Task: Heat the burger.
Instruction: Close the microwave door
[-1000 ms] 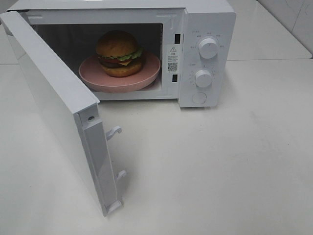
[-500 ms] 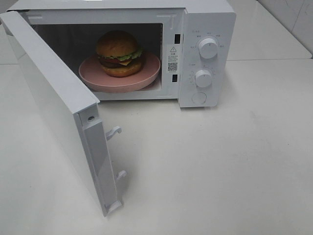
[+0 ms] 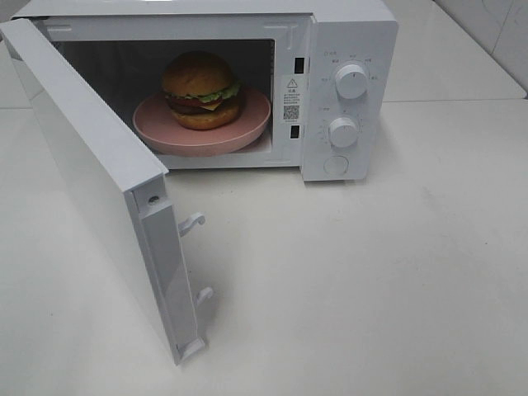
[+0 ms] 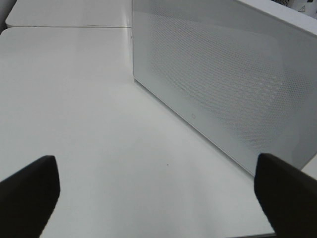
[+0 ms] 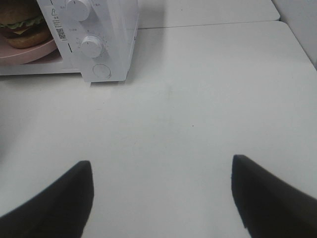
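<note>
Nothing has moved since a second ago: door, plate and burger all sit as they did, and neither of my arms shows in the high view.

Nearest to me, my left claw (image 4: pixel 156 186) has its jaws spread wide with nothing between them, hanging over the bare white table (image 3: pixel 371 289). My right claw (image 5: pixel 161 171) is also apart and empty, over the table in front of the control panel.

Next out is the microwave door (image 3: pixel 91 165), swung wide open toward me on its left hinge, with its two latch hooks (image 3: pixel 191 221) pointing out from the free edge. My left wrist camera looks at the door's meshed outer face, near but not touching.

Beyond it is the microwave (image 3: pixel 346 25). Inside the cavity the burger (image 3: pixel 200 91) sits upright on the pink plate (image 3: pixel 247 132), whose front rim reaches the cavity opening.

I judge the loading step done and the closing step in hand. The next move calls for my left claw to press on the door's outer face near the free edge and sweep it round until the hooks seat. The plate rim may need watching so that the door clears it. After that, my right claw must pinch one of the two knobs, the upper knob (image 3: pixel 352 82) or the lower knob (image 3: pixel 342 131). I cannot read which one sets the time.
</note>
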Controlling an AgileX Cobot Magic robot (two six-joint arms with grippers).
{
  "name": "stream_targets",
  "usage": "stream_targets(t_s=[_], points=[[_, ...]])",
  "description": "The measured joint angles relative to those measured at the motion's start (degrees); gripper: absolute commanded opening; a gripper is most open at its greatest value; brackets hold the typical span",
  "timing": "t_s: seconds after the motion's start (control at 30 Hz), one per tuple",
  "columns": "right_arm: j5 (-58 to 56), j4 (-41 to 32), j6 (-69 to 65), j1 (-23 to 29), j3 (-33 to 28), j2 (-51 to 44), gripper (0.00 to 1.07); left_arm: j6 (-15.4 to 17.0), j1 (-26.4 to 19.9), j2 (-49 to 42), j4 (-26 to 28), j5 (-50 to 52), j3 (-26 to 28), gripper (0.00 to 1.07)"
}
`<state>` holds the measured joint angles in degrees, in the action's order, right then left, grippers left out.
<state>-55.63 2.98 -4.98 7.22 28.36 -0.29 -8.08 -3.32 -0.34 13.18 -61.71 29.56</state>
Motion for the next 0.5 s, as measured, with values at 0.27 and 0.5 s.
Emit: stream_targets(t_s=[0.27, 0.5], points=[[0.0, 0.0, 0.0, 0.0, 0.0, 0.0, 0.75, 0.0, 0.0, 0.0, 0.0, 0.0, 0.0, 1.0], [0.0, 0.0, 0.0, 0.0, 0.0, 0.0, 0.75, 0.0, 0.0, 0.0, 0.0, 0.0, 0.0, 1.0]])
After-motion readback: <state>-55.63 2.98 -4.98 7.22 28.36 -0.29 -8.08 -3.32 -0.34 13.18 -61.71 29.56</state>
